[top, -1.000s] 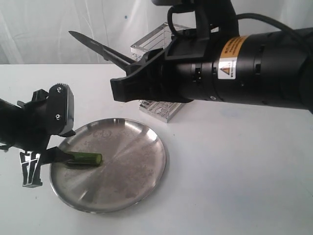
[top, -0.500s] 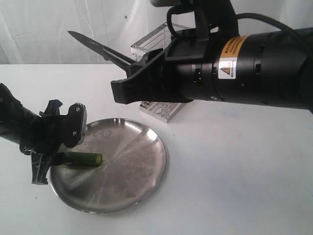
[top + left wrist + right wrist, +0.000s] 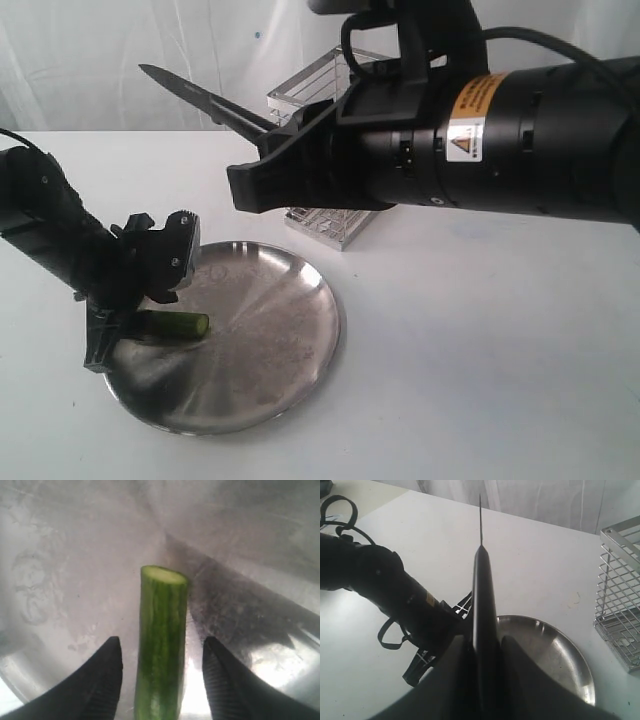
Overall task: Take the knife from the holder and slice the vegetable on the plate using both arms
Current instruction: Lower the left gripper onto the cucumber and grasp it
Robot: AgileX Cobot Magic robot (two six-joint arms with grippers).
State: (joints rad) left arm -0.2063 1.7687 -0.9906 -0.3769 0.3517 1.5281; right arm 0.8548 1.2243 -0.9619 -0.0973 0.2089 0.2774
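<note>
White table (image 3: 480, 350), round steel plate (image 3: 275, 335) resting on it — wire holder (image 3: 325, 228) (upright) close beside the plate

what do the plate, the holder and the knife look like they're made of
Plate: looks like stainless steel with a dull brushed grey finish. It shows a radial sheen and soft reflections.
Holder: thin silvery metal wire, shiny. It is a see-through grid under a flat rim.
Knife: dark, matte blade with no glint, probably coated steel, though the look leaves that open.

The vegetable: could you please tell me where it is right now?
In the exterior view the vegetable lies on the left part of the plate, near its rim, between the open left fingers, which do not touch it.
</note>
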